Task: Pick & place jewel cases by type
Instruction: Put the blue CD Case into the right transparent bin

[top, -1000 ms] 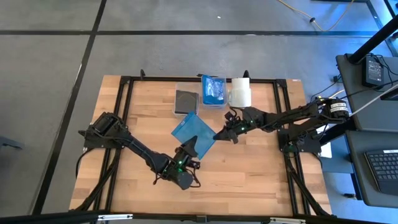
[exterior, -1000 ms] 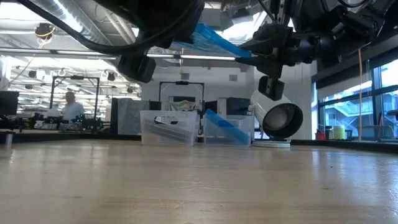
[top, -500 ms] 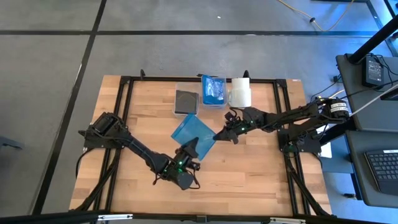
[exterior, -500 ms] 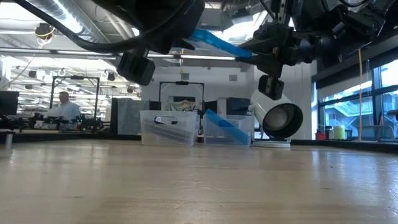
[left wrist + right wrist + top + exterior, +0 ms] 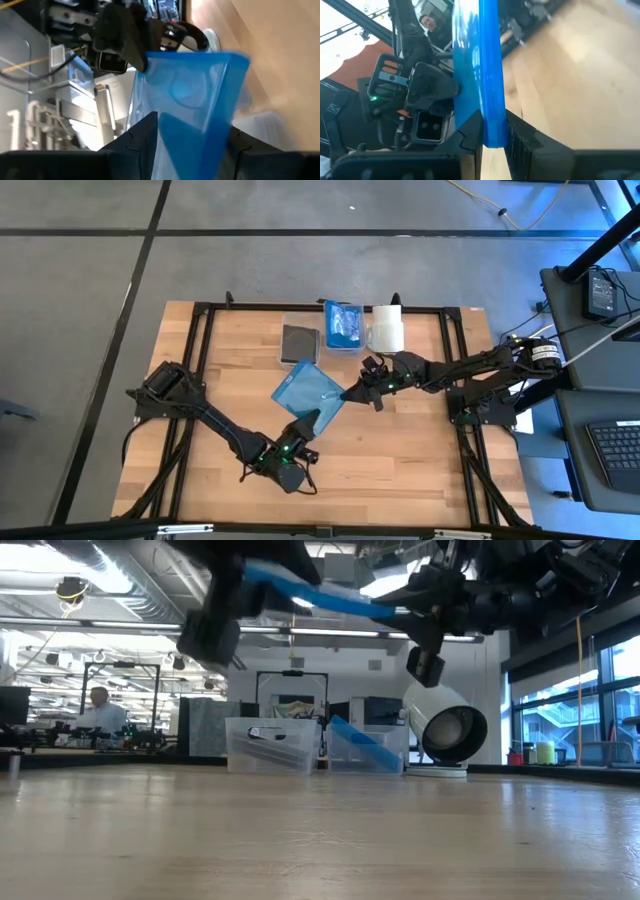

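A translucent blue jewel case [image 5: 308, 393] hangs in the air over the middle of the table, between my two grippers. My right gripper [image 5: 350, 394] is shut on its corner toward the table's right. My left gripper [image 5: 311, 420] is open, one finger on each side of the case's near corner [image 5: 192, 145]. In the low view the case [image 5: 320, 595] shows well above the tabletop, sloping down to the right. At the far edge, one clear bin holds a dark grey jewel case [image 5: 298, 343] and another holds blue jewel cases [image 5: 343, 327]. My left gripper has the case's near corner [image 5: 195, 150] between its parted fingers [image 5: 145, 137]; whether either finger touches it I cannot tell. My right gripper pinches the case's right corner [image 5: 491, 131] between its two fingers, across the thin case. The fingers come in about level from the table's right. The case is lifted clear, gently sloping.
A white roll [image 5: 387, 330] lies to the right of the two clear bins [image 5: 272, 745] [image 5: 365, 750] at the far edge. Bare wood lies to the left, right and near side of the grippers. A person [image 5: 100, 710] is in the room far behind the table.
My left gripper has turned and drawn back a little toward the table's near left corner, and covers less of the blue case in the low view. There the case has tipped from sloping down to the right to a gentler slope. My right gripper has kept its hold.
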`<control>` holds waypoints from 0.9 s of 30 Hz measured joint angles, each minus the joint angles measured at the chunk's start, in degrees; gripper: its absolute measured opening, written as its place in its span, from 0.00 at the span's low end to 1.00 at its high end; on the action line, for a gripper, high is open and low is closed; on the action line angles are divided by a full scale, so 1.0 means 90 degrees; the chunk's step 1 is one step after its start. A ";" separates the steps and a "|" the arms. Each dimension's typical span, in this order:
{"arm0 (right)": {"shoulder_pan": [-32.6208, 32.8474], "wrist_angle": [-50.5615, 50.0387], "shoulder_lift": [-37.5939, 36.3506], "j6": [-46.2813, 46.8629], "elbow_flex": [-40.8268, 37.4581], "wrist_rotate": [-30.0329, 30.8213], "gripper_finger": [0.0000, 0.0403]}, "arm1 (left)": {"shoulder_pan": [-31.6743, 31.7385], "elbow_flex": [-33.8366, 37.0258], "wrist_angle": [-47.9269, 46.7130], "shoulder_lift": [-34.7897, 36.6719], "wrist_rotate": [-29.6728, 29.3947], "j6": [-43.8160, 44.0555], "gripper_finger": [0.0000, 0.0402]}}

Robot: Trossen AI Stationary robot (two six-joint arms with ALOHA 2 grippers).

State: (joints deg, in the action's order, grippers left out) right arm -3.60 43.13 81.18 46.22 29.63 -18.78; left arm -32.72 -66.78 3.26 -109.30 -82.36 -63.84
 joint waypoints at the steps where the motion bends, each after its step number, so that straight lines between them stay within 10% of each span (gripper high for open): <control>1: 0.0000 0.0065 -0.0002 -0.0103 0.0000 0.0064 0.16 | -0.0037 0.0000 -0.0039 0.0066 0.0006 0.0167 0.34; 8: -0.0037 0.0718 -0.0002 -0.1069 0.0006 0.0555 0.16 | -0.0218 0.0007 -0.1207 0.0718 0.0264 0.2899 0.34; 16: -0.0463 0.0846 0.0008 -0.2069 0.0266 0.0955 0.16 | -0.0359 0.0001 -0.3391 0.1484 0.2502 0.7343 0.34; 27: -0.1077 0.0836 0.0005 -0.2189 0.0359 0.0863 0.16 | -0.1399 0.0943 -0.3611 0.1857 0.0666 1.0218 0.34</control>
State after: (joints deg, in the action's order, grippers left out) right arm -13.29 50.65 81.23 26.51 32.86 -11.02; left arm -45.30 -58.30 -29.23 -92.58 -76.36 28.12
